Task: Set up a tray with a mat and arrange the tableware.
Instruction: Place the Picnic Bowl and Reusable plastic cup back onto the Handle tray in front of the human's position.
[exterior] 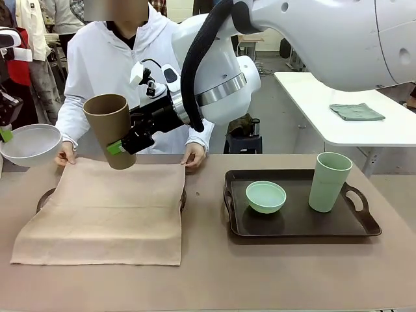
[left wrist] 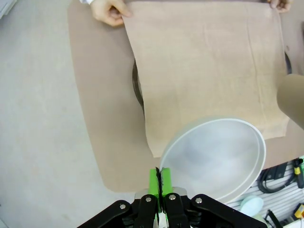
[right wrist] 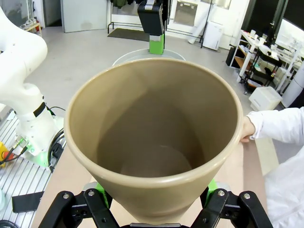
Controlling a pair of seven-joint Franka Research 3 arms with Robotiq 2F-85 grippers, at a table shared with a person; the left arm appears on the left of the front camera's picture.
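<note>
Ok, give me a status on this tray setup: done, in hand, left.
Done: the mat lies draped over the left tray, the person's hands holding its far corners. In hand: the right end effector grips the tan cup above the mat; the left end effector pinches the white bowl by its rim. Left: the mint bowl and mint cup sit on the right tray.
</note>
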